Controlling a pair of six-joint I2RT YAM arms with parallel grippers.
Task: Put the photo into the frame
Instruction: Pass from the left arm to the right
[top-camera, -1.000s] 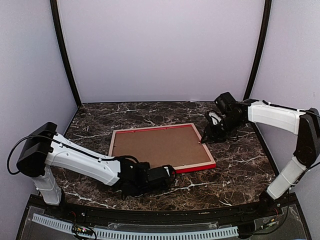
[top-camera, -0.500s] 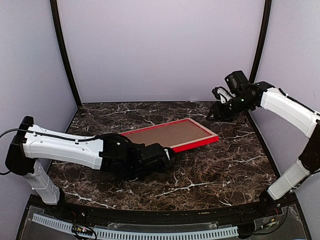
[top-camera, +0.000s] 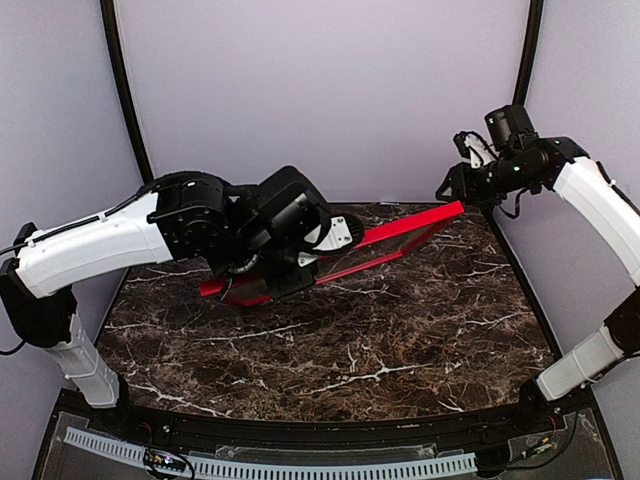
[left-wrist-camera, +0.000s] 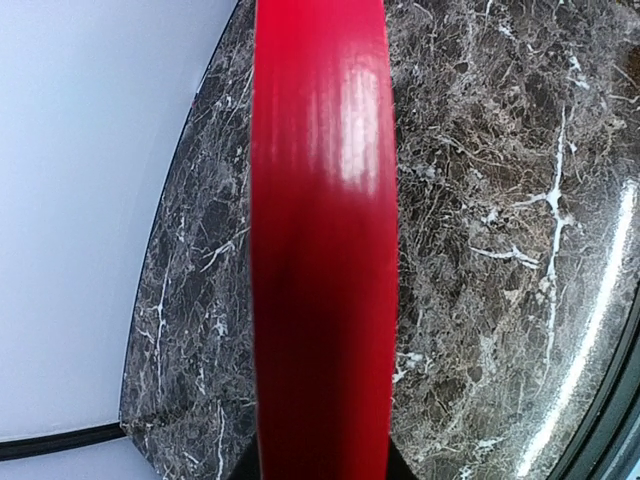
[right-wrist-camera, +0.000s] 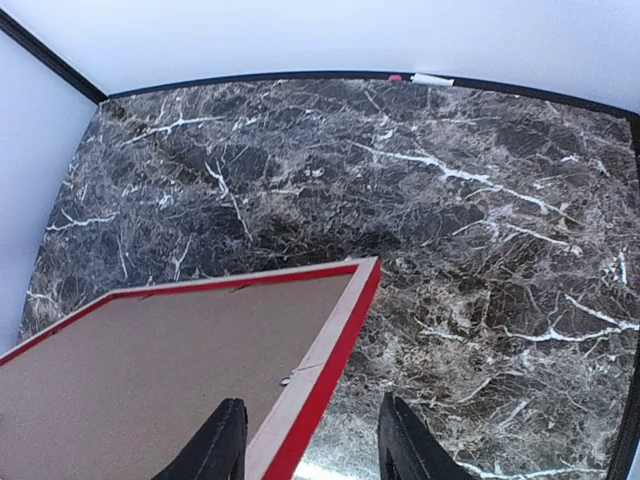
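Currently the frame (top-camera: 410, 225) is lifted over the table (top-camera: 400, 330) and steeply tilted. The top view sees it almost edge-on, with the high end toward the right rear. The left gripper (top-camera: 305, 258) is pinched near the middle of a long rail, and its wrist view shows the red rail running straight out from its fingers. The right gripper (right-wrist-camera: 312, 400) is spread. Its fingers straddle the rail near the high corner with a gap on the outer side, so it likely carries no load. A brown backing board (right-wrist-camera: 150, 370) sits in the frame. The photo is not visible in any view, and whether it lies behind the board cannot be determined.

Handling: treat the frame as light, stiff and thin. Held by one rail, it probably levers hard on the grip, and the glossy red face may slip. Take hold across a rail near a corner, never on the board.
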